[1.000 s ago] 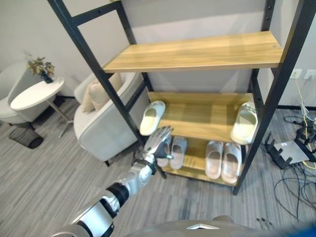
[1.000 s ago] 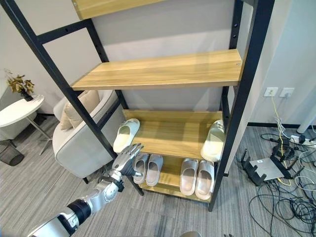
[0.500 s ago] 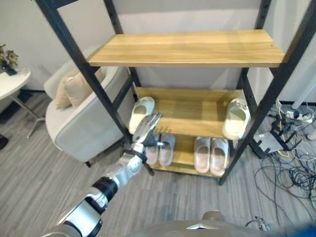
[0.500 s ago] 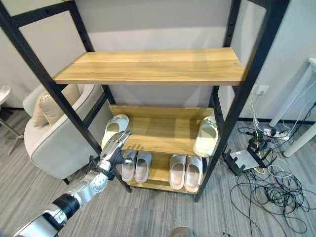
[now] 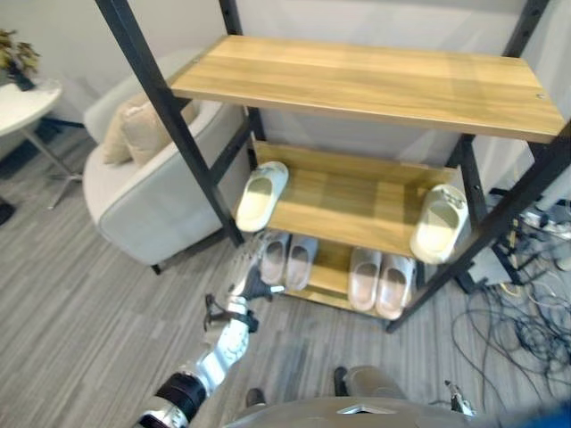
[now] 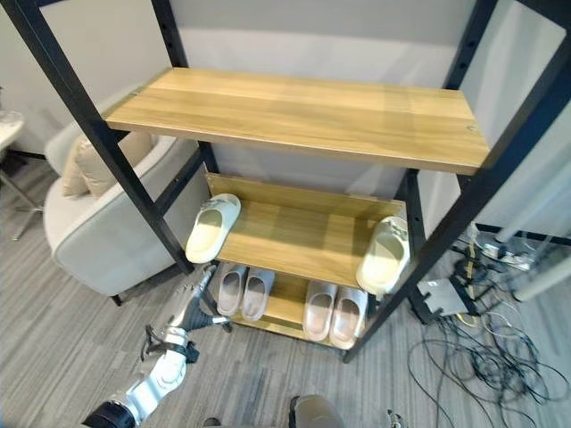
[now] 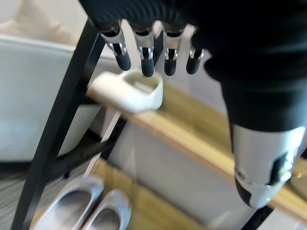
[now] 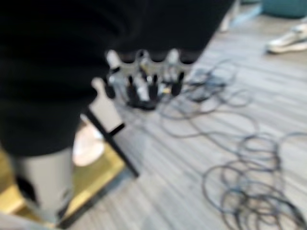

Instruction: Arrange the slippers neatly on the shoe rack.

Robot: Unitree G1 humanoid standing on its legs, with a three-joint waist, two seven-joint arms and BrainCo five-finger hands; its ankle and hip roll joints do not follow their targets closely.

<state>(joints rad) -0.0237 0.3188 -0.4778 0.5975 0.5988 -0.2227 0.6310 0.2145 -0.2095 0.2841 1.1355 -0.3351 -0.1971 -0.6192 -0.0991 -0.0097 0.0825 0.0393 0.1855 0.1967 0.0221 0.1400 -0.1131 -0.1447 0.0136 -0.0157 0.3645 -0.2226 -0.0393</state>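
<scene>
A white slipper [image 5: 260,195] lies at the left end of the rack's middle shelf [image 5: 357,201], its heel hanging over the edge. Its mate [image 5: 439,224] overhangs the right end. On the bottom shelf stand a grey pair [image 5: 287,259] and a beige pair [image 5: 381,279]. My left hand [image 5: 248,283] is low by the rack's left front post, open, fingers [image 7: 144,52] straight and holding nothing, below the left white slipper [image 7: 128,89]. My right hand [image 8: 144,79] hangs open over the floor by the rack's right foot.
A light armchair [image 5: 143,178] with a cushion stands just left of the rack, and a round white table [image 5: 27,98] beyond it. Loose cables [image 5: 526,330] cover the floor to the right. A person's shoe [image 8: 290,40] is on the floor farther off.
The camera has shifted. My left hand has dropped from beside the left white slipper at middle-shelf level to down by the bottom shelf. The slippers lie as before.
</scene>
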